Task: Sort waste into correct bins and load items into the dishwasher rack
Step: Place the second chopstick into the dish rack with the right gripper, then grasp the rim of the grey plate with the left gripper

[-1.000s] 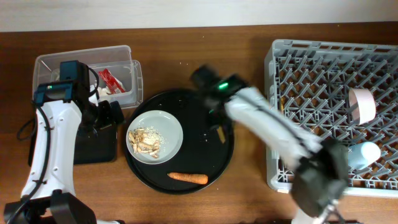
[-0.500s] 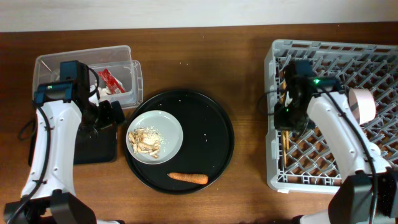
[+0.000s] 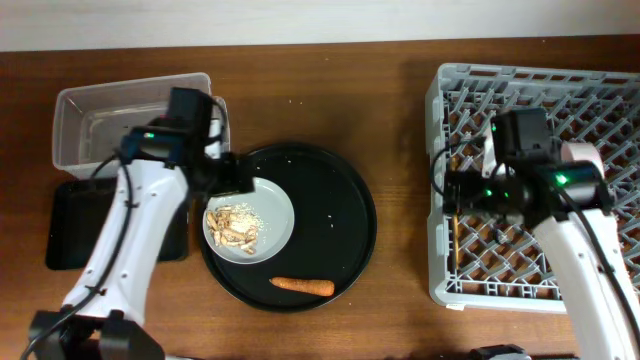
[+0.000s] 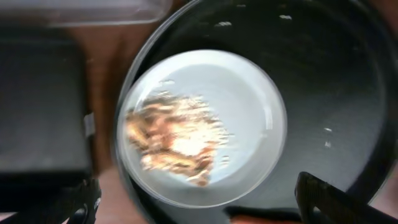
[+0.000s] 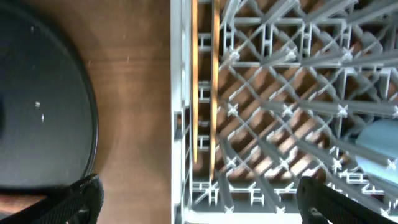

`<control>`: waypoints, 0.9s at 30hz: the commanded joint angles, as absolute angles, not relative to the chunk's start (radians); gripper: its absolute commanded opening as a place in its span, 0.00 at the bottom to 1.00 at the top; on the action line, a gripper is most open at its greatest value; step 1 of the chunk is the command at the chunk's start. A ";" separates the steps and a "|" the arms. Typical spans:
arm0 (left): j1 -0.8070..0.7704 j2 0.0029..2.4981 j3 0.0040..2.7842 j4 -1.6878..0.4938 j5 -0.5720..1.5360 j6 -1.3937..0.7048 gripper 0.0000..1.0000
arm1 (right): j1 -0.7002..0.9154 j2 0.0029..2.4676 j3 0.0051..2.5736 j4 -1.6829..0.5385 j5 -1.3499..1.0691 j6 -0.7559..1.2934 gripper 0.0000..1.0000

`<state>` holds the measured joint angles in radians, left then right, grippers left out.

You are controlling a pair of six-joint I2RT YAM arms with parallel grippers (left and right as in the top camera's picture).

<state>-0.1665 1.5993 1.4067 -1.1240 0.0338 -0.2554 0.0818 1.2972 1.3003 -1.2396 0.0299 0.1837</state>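
My left gripper (image 3: pixel 236 180) hangs open over the left rim of the pale grey plate (image 3: pixel 250 220), which holds beige food scraps (image 3: pixel 232 226). In the left wrist view the plate (image 4: pixel 249 118) and scraps (image 4: pixel 174 134) lie just ahead of the open gripper (image 4: pixel 202 211), which holds nothing. An orange carrot (image 3: pixel 302 286) lies on the round black tray (image 3: pixel 340 210). My right gripper (image 3: pixel 456 195) stands open above the left edge of the dishwasher rack (image 3: pixel 540 90). The chopsticks (image 5: pixel 205 93) lie in the rack (image 5: pixel 280 93), free of the gripper (image 5: pixel 199 208). A light-blue cup (image 5: pixel 379 140) rests in the rack.
The clear tub (image 3: pixel 110 125) sits at the back left, and the shallow black tray (image 3: pixel 70 225) lies in front of it, partly under my left arm. A pale pink cup lies in the rack beside my right arm. Bare wood separates the round tray from the rack.
My right arm carried one of the chopsticks from the round tray to the rack and opened, leaving it there. My left arm swung right from the tub to the plate.
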 commanded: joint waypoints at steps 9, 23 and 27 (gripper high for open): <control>-0.461 1.873 1.421 -0.996 0.040 -0.285 0.93 | 0.077 1.303 1.313 -1.276 0.004 0.188 0.98; -0.516 2.065 1.421 -1.005 -0.050 -0.554 0.40 | 0.077 1.303 1.313 -1.303 -0.049 0.188 0.98; -0.517 2.065 1.419 -1.006 -0.076 -0.573 0.24 | 0.077 1.303 1.313 -1.305 -0.053 0.188 0.97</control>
<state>-0.5106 2.0483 1.4075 -1.0050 -0.0422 -0.5407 0.0818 1.2972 1.3003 -1.3022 -0.0441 0.1837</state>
